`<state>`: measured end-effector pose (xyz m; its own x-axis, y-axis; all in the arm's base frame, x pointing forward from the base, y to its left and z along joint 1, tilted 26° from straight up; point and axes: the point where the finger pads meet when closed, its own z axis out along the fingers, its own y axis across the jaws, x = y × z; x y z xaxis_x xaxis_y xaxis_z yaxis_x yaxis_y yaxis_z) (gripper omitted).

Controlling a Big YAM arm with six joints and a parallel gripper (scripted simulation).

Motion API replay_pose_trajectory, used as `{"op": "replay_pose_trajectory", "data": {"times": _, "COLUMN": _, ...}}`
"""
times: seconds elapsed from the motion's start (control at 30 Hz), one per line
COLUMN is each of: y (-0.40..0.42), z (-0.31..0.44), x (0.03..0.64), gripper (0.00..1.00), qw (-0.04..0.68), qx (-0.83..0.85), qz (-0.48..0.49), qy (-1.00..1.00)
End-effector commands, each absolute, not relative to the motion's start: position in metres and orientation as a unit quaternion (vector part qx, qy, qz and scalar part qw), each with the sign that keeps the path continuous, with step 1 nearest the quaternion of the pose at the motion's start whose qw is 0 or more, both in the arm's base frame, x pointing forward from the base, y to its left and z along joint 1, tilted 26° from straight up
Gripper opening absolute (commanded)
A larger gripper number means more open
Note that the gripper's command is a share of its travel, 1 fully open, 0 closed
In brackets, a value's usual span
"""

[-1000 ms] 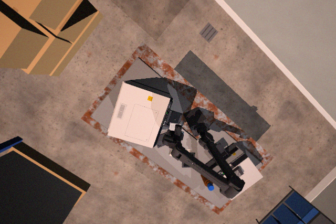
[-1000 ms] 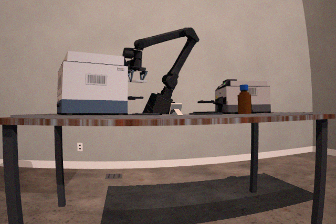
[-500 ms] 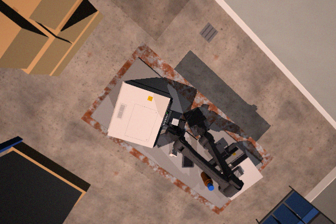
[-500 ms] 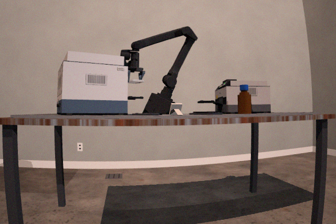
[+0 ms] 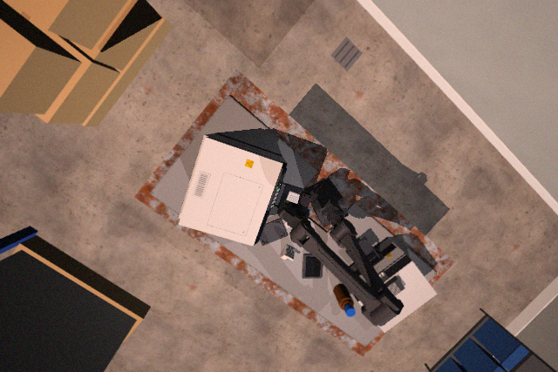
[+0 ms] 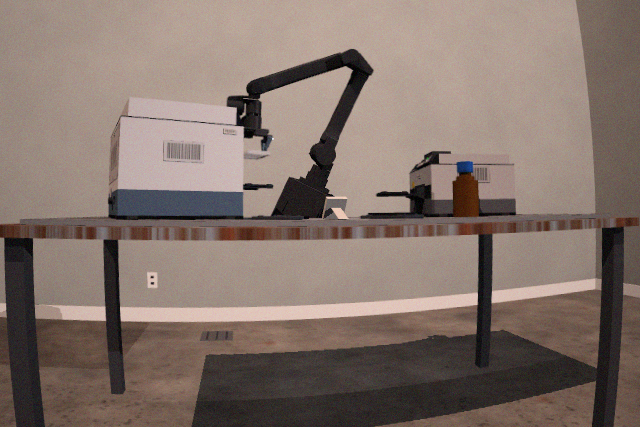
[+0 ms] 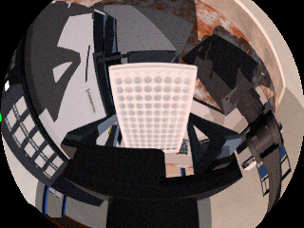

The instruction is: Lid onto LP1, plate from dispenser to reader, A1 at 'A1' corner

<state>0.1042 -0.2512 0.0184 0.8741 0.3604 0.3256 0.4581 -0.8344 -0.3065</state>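
The white multiwell plate (image 7: 152, 106) fills the middle of the wrist view, uncovered, with its wells showing. My gripper (image 6: 261, 144) is shut on the plate (image 6: 256, 154) across its width and holds it level in the air next to the front of the big white reader (image 6: 175, 162). The plate hangs above the reader's dark stage (image 6: 258, 186), apart from it. From above, the plate (image 5: 293, 197) shows at the reader's right edge under my wrist. I cannot tell which corner holds well A1.
The dispenser (image 6: 454, 178) stands at the right with its empty stage (image 6: 392, 194) sticking out to the left. The brown capped bottle (image 6: 465, 189) stands upright in front of it. A dark flat rectangle (image 5: 311, 266) lies on the bench near the arm.
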Motion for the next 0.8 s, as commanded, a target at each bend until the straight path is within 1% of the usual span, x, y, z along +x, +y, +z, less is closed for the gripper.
{"op": "replay_pose_trajectory", "data": {"times": 0.0, "y": -0.275, "z": 0.030, "x": 0.117, "gripper": 0.86, "qw": 0.165, "qx": -0.949, "qz": -0.129, "qy": -0.234}}
{"op": "replay_pose_trajectory", "data": {"times": 0.77, "y": -0.254, "z": 0.015, "x": 0.107, "gripper": 0.86, "qw": 0.179, "qx": -0.952, "qz": -0.127, "qy": -0.212}}
